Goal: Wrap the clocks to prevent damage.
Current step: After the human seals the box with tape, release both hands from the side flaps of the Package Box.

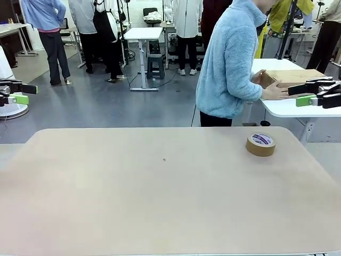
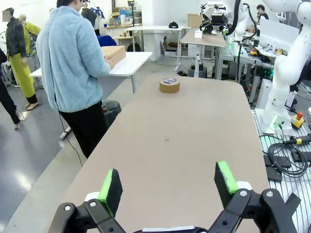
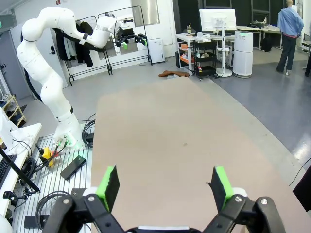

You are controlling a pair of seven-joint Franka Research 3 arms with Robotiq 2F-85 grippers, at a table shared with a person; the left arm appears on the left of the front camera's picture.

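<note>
The clocks are out of view. My left gripper (image 1: 25,94) hovers open at the left edge, above and beyond the table's far left corner, with nothing between its green pads. My right gripper (image 1: 301,94) hangs open at the right edge, close to a brown cardboard box (image 1: 294,77). In the left wrist view my left gripper (image 2: 168,182) spreads wide over the bare tan table (image 2: 194,145). The right wrist view has my right gripper (image 3: 163,185) equally wide over the table (image 3: 160,136), with the left arm's gripper (image 3: 129,38) far off.
A brown tape roll (image 1: 260,144) (image 2: 169,85) lies flat near the table's far right corner. A person in a light blue fleece (image 1: 229,64) (image 2: 68,58) stands beyond the far edge with both hands on the cardboard box (image 2: 114,52), which rests on a white side table (image 1: 290,108).
</note>
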